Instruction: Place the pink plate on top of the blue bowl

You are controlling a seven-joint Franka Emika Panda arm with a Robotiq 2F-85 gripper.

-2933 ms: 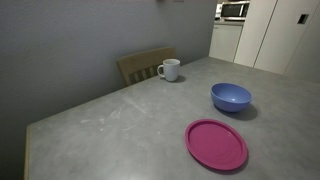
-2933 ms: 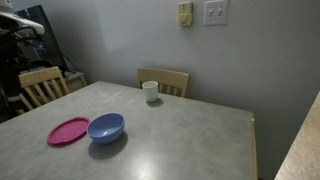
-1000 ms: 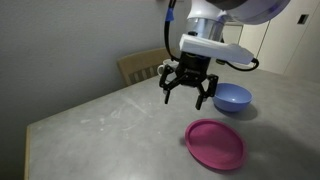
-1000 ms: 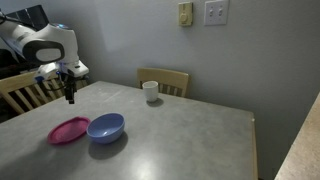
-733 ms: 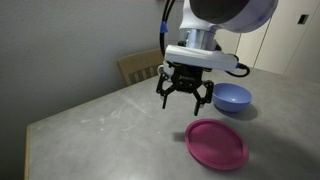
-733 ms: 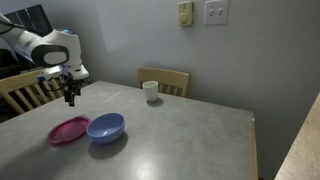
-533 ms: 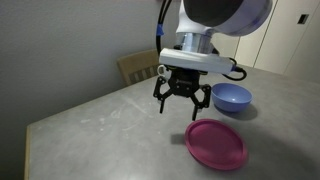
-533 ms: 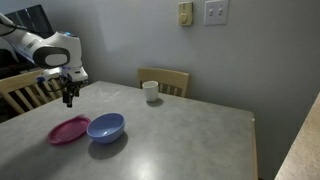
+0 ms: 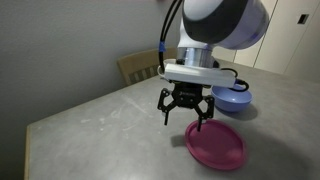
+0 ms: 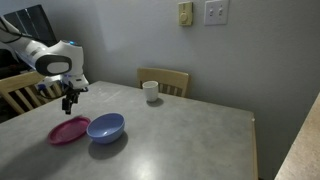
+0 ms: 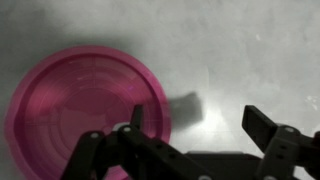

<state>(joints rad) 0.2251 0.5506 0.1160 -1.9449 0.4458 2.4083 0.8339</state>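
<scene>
The pink plate [image 9: 215,145] lies flat on the grey table, next to the blue bowl [image 9: 240,101] behind it. In an exterior view the plate [image 10: 68,130] lies left of the bowl [image 10: 106,127]. My gripper [image 9: 186,115] hangs open and empty above the plate's near-left edge; it also shows over the plate in an exterior view [image 10: 68,107]. In the wrist view the plate [image 11: 80,110] fills the left side, and my gripper [image 11: 198,125] has one finger over the plate's rim and the other over bare table. The arm hides part of the bowl.
A white handled mug [image 10: 150,91] stands near the table's far edge, in front of a wooden chair [image 10: 165,79]. Another chair [image 10: 25,88] stands at the table's left end. The table [image 9: 110,125] is grey, with an edge at the left.
My gripper has moved down and toward the pink plate, from above bare table to just over the plate's edge. It stays open. Plate and bowl have not moved.
</scene>
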